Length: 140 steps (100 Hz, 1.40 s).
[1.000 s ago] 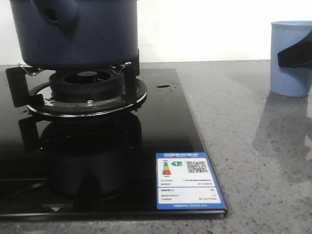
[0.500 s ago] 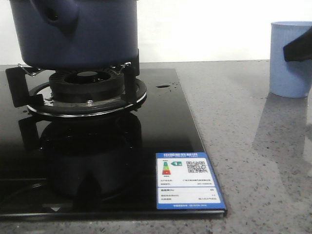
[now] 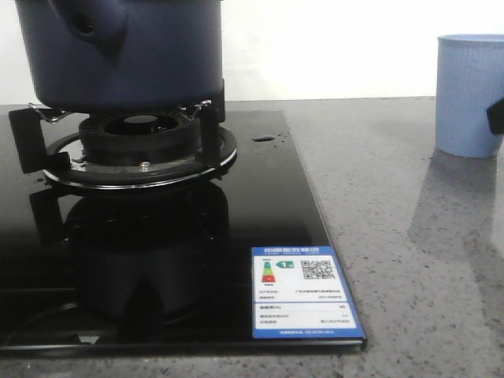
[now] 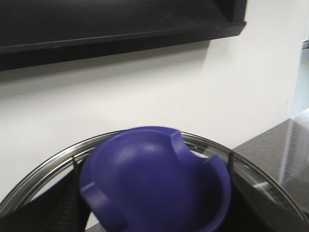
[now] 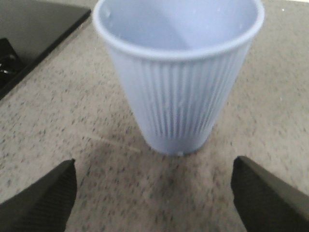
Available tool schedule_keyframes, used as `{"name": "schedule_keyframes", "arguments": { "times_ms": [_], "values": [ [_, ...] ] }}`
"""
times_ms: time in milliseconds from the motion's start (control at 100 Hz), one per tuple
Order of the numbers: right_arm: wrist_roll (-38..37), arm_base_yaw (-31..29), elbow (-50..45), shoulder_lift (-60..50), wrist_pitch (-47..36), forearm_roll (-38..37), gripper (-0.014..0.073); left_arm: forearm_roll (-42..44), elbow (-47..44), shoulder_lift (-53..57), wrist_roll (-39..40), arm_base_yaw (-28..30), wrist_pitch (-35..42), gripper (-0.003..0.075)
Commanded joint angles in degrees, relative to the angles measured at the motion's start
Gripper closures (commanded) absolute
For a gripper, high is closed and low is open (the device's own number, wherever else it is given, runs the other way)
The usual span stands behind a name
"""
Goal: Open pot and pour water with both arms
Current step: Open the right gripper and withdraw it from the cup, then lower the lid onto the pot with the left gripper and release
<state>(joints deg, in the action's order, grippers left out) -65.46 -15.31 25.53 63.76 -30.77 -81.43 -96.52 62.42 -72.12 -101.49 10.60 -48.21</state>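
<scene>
**Pot on the burner, right fingers spread before the cup**

On the black glass gas hob, the large round dark navy-blue pot with matte straight sides sits on the metal pot support over the round burner, its stubby tubular side socket facing the front camera.

The right gripper has its two black textured fingers wide apart, with nothing between them. Just ahead of the fingertips, centred on the gap, stands the pale blue ribbed plastic cup, upright on the speckled grey stone counter and touching neither finger. The pot lies well away from these fingers, off to their left side (only a corner of the hob shows in the right wrist view).

In the left wrist view, a rounded violet-blue knob with a notched rim fills the space at the left gripper's fingers, backed by a shiny metal rim. Whether those fingers are clamped on it cannot be told.
</scene>
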Motion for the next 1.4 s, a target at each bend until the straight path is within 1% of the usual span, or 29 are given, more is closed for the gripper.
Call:
{"name": "schedule_keyframes", "arguments": {
  "times_ms": [0, 140, 320, 450, 670, 990, 1110, 1170, 1390],
  "values": [
    [-0.22, -0.03, -1.88, -5.46, 0.30, 1.10, 0.0004, -5.28, 2.31, 2.04, 0.61, -0.01, -3.82, 0.0351],
    [-0.22, -0.03, -6.06, -12.89, 1.81, 1.10, 0.0004, -5.28, 2.31, 2.04, 0.61, -1.64, -5.14, 0.0351],
    [-0.30, -0.03, -9.12, -21.72, 3.06, 1.10, 0.0004, -4.80, 2.31, 1.27, 0.61, -7.07, -4.89, 0.0351],
    [-2.58, -0.03, -9.93, -24.05, 3.03, 0.87, 0.0004, -4.51, 2.31, -0.41, 0.61, -10.86, -4.89, 0.0351],
    [-2.60, -0.03, -9.93, -24.29, 1.74, 0.87, 0.0004, -1.71, 2.31, -3.24, 0.61, -15.12, -4.52, 0.0351],
    [-2.60, -0.03, -9.93, -24.29, 1.46, 0.87, 0.0006, -1.25, 2.31, -7.20, 0.61, -15.99, -4.18, 0.0351],
    [-2.60, -0.03, -9.93, -24.29, 1.46, 0.87, 0.0005, 0.62, 2.31, -8.23, 0.61, -15.99, -4.02, 0.0351],
    [-2.60, -0.03, -9.93, -24.29, 1.46, 0.87, 0.0005, 1.94, 2.31, -8.33, 0.61, -15.99, -4.02, 0.0351],
    [-2.60, -0.03, -9.93, -24.29, 1.46, 0.87, 0.0005, 2.07, 2.17, -8.82, 0.61, -15.99, -4.94, 0.0351]
  ]
}}
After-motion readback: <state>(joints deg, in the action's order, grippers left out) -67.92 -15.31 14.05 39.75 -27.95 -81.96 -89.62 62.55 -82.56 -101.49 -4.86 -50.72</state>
